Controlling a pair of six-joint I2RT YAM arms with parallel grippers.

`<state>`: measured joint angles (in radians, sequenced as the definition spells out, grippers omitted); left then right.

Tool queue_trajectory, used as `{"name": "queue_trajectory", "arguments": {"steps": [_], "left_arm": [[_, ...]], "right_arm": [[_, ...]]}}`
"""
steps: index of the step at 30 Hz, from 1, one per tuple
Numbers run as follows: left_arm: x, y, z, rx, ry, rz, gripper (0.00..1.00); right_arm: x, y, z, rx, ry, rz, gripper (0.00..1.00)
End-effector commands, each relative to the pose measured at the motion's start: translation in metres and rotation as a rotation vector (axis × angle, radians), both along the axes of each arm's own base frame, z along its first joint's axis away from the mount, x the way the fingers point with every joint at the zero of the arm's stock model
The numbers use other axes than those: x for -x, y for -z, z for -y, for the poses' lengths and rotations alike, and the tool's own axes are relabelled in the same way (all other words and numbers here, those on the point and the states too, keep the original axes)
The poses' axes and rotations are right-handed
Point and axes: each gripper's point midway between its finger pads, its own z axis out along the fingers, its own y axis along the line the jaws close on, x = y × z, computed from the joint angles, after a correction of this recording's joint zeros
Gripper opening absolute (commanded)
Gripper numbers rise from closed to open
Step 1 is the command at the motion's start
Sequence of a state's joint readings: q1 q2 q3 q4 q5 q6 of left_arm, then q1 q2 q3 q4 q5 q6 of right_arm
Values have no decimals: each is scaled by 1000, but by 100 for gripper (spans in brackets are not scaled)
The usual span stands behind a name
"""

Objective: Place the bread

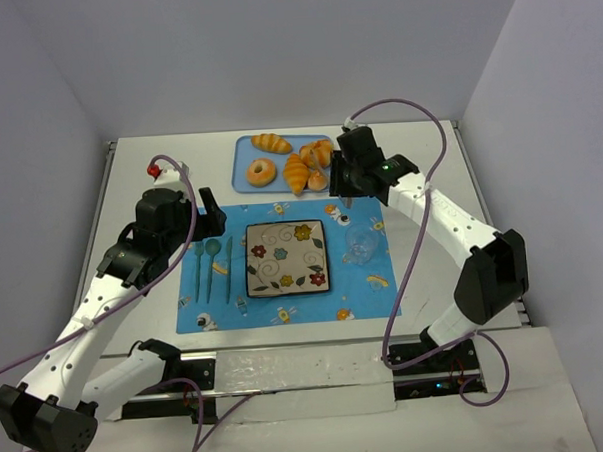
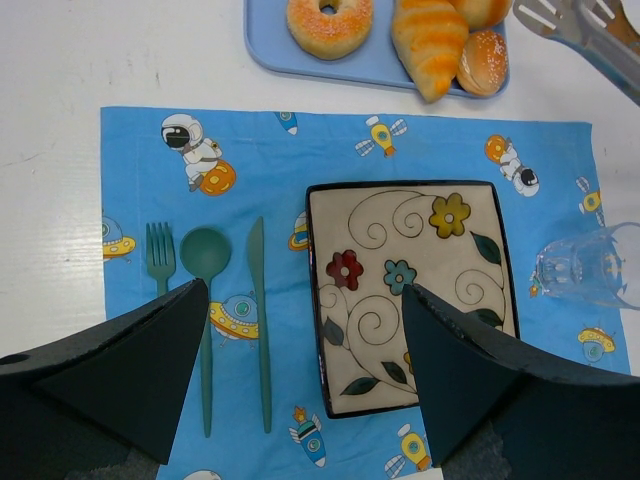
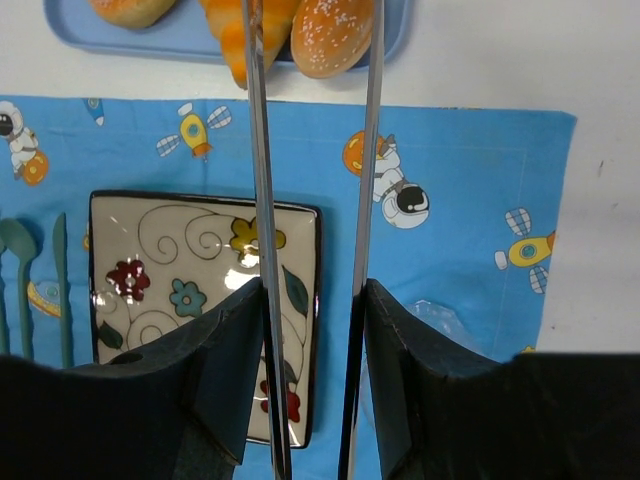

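Note:
The bread (image 3: 333, 35), a small golden-orange bun, lies at the near right corner of the blue tray (image 3: 392, 30); it also shows in the left wrist view (image 2: 483, 62) and from above (image 1: 318, 179). My right gripper (image 3: 312, 290) is shut on metal tongs (image 3: 262, 200), whose two arms run forward on either side of the bread, their tips beyond the frame's top edge. From above, my right gripper (image 1: 339, 176) hangs over the tray's right end. Beside the flowered plate (image 2: 410, 300), my left gripper (image 2: 305, 290) stands open with nothing in it, over the blue placemat (image 1: 213, 212).
On the tray are a sugared donut (image 1: 261, 172), a striped croissant (image 1: 296, 173) and other pastries. The placemat (image 1: 365, 293) carries the plate (image 1: 286, 257), a teal fork, spoon and knife (image 1: 215, 265) on its left and a clear glass (image 1: 362, 245) on its right.

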<state>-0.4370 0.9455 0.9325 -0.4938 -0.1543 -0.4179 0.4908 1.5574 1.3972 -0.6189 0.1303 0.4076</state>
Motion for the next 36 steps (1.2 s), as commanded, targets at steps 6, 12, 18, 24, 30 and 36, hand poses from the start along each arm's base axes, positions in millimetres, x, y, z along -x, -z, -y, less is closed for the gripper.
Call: {"name": "queue_trajectory", "arguments": {"steps": [6,12,18,24,30,36], "left_arm": [[-5,-7,-1,11,-13,30,88],[-5,-7,-1,12,-11,29,88],[-5,-7,0,12,-12,28,88],[-5,-5,0,9,-11,24,88],[-5,-4,-1,8,-13,23,88],[-5,-4,0,8,-11,21,88]], "right_arm": [[-3,12,-17,-9,-17,5,50],[-2,23,-12,26,4,-11,51],[1,33,-8,47,17,-24,52],[2,42,-9,50,9,-43,52],[0,48,-13,45,1,-53,52],[-2,55,-16,47,-7,-68,52]]}}
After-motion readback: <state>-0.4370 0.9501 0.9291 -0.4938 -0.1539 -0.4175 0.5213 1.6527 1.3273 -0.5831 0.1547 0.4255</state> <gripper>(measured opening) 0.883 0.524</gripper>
